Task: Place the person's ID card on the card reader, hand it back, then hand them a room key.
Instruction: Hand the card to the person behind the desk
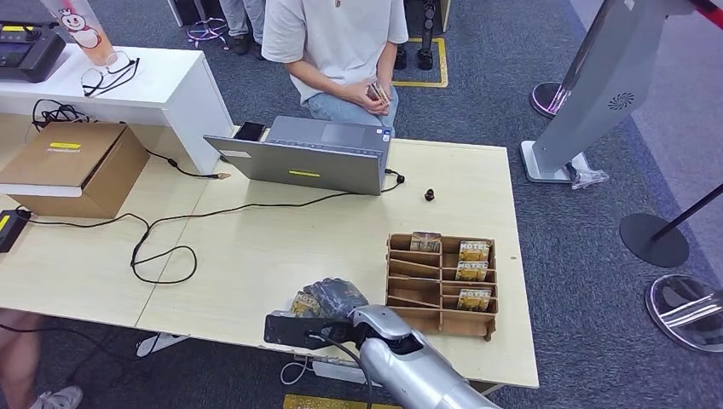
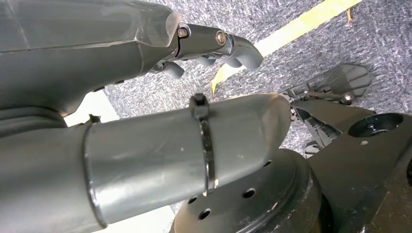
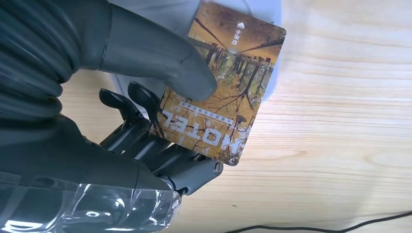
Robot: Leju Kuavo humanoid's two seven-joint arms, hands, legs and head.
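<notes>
A: Where is your room key right now?

B: Your room key (image 3: 226, 82) is in the right hand (image 3: 145, 121). The thumb presses on its printed face and the darker fingers (image 3: 145, 141) back it from behind, so the card is pinched between them. It shows a tree picture and the word HOTEL. In the head view you see that hand (image 1: 328, 300) low over the near part of the pale wooden table (image 1: 256, 247), with the card's yellowish edge just showing at the fingers.

A: And your left hand?

B: The left hand (image 2: 214, 46) hangs over grey carpet beside a yellow floor line (image 2: 291, 29). Its fingers are held open and nothing is in them.

A: What lies around the key?

B: Just to the right of your right hand stands the wooden card rack (image 1: 442, 285); more HOTEL cards (image 1: 473, 274) sit in its compartments. Farther back on the table you have an open grey laptop (image 1: 311, 158), and a black cable (image 1: 162, 243) loops across the tabletop. A small dark object (image 1: 430, 195) lies near the laptop's right corner. Behind the table a person (image 1: 337, 43) in a light shirt sits, holding something small in both hands (image 1: 375, 94); you cannot tell what it is. A cardboard box (image 1: 72, 166) rests at the table's far left.
</notes>
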